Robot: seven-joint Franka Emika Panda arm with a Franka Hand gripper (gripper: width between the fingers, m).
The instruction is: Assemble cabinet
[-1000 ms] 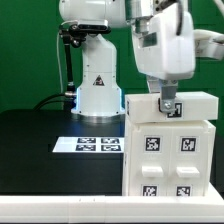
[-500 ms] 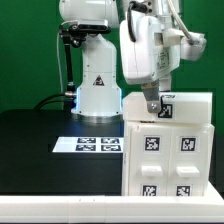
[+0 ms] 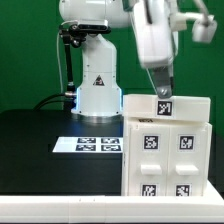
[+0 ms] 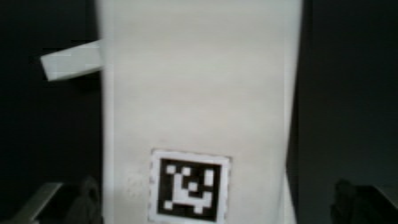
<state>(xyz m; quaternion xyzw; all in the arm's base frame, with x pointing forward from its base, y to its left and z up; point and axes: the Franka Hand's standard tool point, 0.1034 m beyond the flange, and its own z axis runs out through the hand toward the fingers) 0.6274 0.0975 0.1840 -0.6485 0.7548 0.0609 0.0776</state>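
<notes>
The cabinet (image 3: 167,145) is a tall white box standing on the black table at the exterior view's right. Its front shows four small tags in a two-by-two grid, and there is one tag (image 3: 163,106) on its top edge. My gripper (image 3: 160,90) hangs just above that top edge. In the wrist view the cabinet's white top face (image 4: 196,90) and its tag (image 4: 189,185) lie between my dark fingers (image 4: 68,200). My gripper (image 4: 210,205) is open, with a gap at the side, and holds nothing.
The marker board (image 3: 98,145) lies flat on the black table left of the cabinet. The arm's white base (image 3: 97,90) stands behind it. A green backdrop closes the back. The table's front edge runs just below the cabinet.
The wrist has swung and turned above the cabinet, and the fingers have lifted a little off its top edge. The top tag now shows in full. The cabinet has shifted slightly to the left.
</notes>
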